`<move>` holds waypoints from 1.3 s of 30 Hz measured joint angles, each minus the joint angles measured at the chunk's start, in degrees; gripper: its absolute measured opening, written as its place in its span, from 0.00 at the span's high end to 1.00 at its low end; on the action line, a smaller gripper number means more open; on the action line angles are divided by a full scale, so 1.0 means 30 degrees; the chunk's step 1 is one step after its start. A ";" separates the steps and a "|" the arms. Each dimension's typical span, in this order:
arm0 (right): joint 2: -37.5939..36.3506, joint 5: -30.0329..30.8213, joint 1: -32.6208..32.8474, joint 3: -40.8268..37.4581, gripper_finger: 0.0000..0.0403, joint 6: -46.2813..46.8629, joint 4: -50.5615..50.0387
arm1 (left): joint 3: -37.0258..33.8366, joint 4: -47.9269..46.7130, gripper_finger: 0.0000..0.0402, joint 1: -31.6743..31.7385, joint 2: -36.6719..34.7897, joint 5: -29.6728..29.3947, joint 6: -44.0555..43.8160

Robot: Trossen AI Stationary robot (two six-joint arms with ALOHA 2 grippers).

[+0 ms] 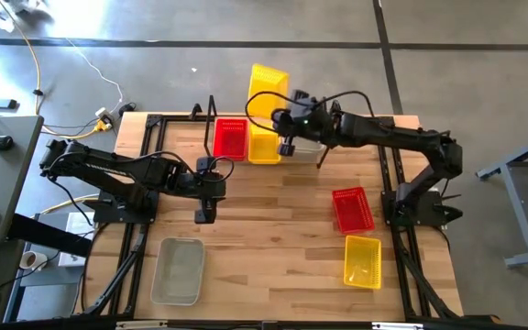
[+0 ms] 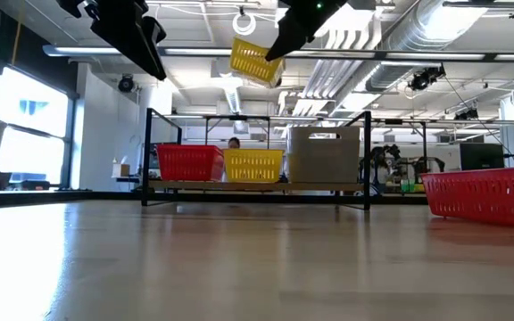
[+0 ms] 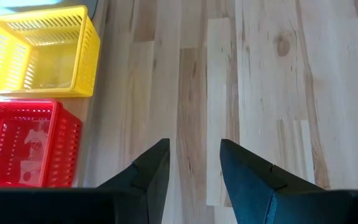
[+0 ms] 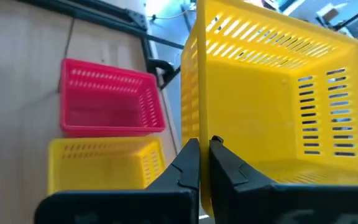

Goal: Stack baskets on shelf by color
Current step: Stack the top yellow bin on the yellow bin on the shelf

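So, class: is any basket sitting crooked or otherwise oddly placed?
Only one: the yellow basket gripped by the right gripper hangs tilted in the air above the shelf, its rim pinched in the jaws. The red basket and the other yellow basket on the shelf sit level.

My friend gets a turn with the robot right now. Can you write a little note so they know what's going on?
Right gripper: shut on a yellow basket, held in the air above the shelf.
Left gripper: open, empty, over bare wood near the table's middle.
Done: a red basket, a yellow one and a grey-white stack sit on the shelf.
Left: land the held yellow on the shelf's yellow, then shelve the loose red, yellow and grey-white baskets.
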 joint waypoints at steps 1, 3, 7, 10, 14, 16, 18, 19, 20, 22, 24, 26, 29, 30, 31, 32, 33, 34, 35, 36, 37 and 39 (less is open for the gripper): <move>0.0218 -0.0247 0.0066 0.0073 1.00 0.0010 -0.0122 | 0.0001 -0.0004 0.67 0.0000 0.0000 0.0000 0.0004; 0.0727 -0.0622 0.0127 0.0183 1.00 0.0458 -0.0903 | -0.0004 -0.0036 0.67 0.0000 0.0000 0.0000 0.0004; 0.1567 -0.0735 0.0261 0.0285 1.00 0.1626 -0.2316 | -0.0004 -0.0087 0.67 0.0007 0.0000 0.0000 0.0004; 0.2171 -0.1478 0.0349 0.0300 1.00 0.2270 -0.2570 | -0.0004 -0.0095 0.67 0.0007 0.0000 0.0000 0.0012; 0.2885 -0.1828 0.0624 0.0300 1.00 0.2302 -0.3019 | -0.0004 -0.0089 0.67 0.0007 0.0000 0.0000 0.0012; 0.3240 -0.1895 0.0741 0.0300 1.00 0.2295 -0.3345 | -0.0004 -0.0089 0.67 0.0007 0.0000 0.0000 0.0012; 0.3600 -0.1926 0.0750 0.0300 1.00 0.2295 -0.3661 | -0.0004 -0.0088 0.67 0.0007 0.0000 0.0000 0.0012; 0.3726 -0.1922 0.0732 0.0300 1.00 0.2295 -0.3882 | -0.0004 -0.0094 0.67 0.0007 0.0000 0.0000 0.0012; 0.3858 -0.1895 0.0732 0.0300 1.00 0.2300 -0.4027 | -0.0004 -0.0095 0.67 0.0007 0.0000 0.0000 0.0012; 0.4051 -0.1887 0.0718 0.0300 1.00 0.2300 -0.4282 | -0.0004 -0.0095 0.67 0.0000 0.0000 0.0000 0.0012; 0.4168 -0.1904 0.0718 0.0300 1.00 0.2302 -0.4481 | -0.0004 -0.0089 0.67 0.0007 0.0000 0.0000 0.0012; 0.4181 -0.2005 0.0732 0.0300 1.00 0.2295 -0.4503 | -0.0004 -0.0095 0.67 0.0007 0.0000 0.0000 0.0012; 0.4174 -0.2492 0.0732 0.0300 1.00 0.2289 -0.4562 | -0.0004 -0.0095 0.67 0.0000 0.0000 0.0000 0.0012; 0.4174 -0.2653 0.0732 0.0300 1.00 0.2193 -0.4648 | -0.0004 -0.0095 0.67 0.0000 0.0000 0.0000 0.0012; 0.4174 -0.2797 0.0725 0.0300 1.00 0.2050 -0.4729 | -0.0004 -0.0093 0.67 0.0000 0.0000 0.0000 0.0012; 0.4174 -0.2896 0.0687 0.0300 1.00 0.1911 -0.4882 | -0.0004 -0.0095 0.67 0.0000 0.0000 0.0000 0.0012; 0.4207 -0.2923 0.0652 0.0300 1.00 0.1864 -0.4993 | -0.0004 -0.0095 0.67 0.0000 0.0000 0.0000 0.0012; 0.4259 -0.2875 0.0617 0.0300 1.00 0.1892 -0.4942 | -0.0004 -0.0087 0.67 0.0000 0.0000 0.0000 0.0012; 0.4282 -0.2848 0.0560 0.0300 1.00 0.1923 -0.4903 | -0.0004 -0.0095 0.67 0.0000 0.0000 0.0000 0.0012; 0.4290 -0.2834 0.0511 0.0297 1.00 0.1926 -0.4936 | -0.0004 -0.0094 0.67 0.0000 0.0000 0.0000 0.0012; 0.4319 -0.2845 0.0452 0.0300 1.00 0.1930 -0.4896 | -0.0004 -0.0087 0.67 0.0000 0.0000 0.0000 0.0012; 0.4455 -0.2840 0.0418 0.0300 1.00 0.1851 -0.4625 | -0.0004 -0.0095 0.67 0.0000 0.0000 0.0000 0.0012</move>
